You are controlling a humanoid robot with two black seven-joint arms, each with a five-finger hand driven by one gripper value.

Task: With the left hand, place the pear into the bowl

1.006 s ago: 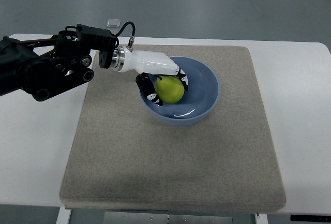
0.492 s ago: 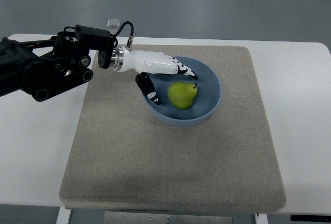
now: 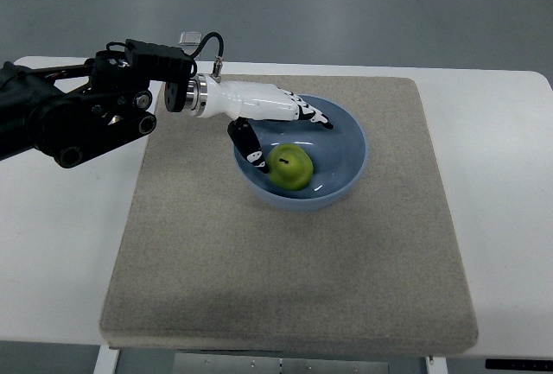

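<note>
The pear (image 3: 290,167) lies loose inside the blue bowl (image 3: 346,145), on the bowl's floor toward its left side, with the stem end facing up. The bowl sits on a grey mat (image 3: 285,262), in the mat's far half and a little right of its middle; the mat covers most of the white surface (image 3: 510,218).

The left hand (image 3: 272,119) reaches in from the left edge and hovers over the bowl's far-left rim. Its fingers (image 3: 311,117) are spread wide and stretched out flat over the rim, and the thumb (image 3: 248,142) hangs down just inside the bowl wall, close beside the pear. It grips nothing. Whether the thumb touches the fruit I cannot tell. The right hand is out of view.

Judging by this, the placing itself is done: the pear is released and in the bowl. The step in hand is the release and getaway. The next move calls for lifting the hand up and back toward the left, clear of the rim, with the thumb kept from nudging the pear or catching the bowl wall and dragging the bowl across the mat.
</note>
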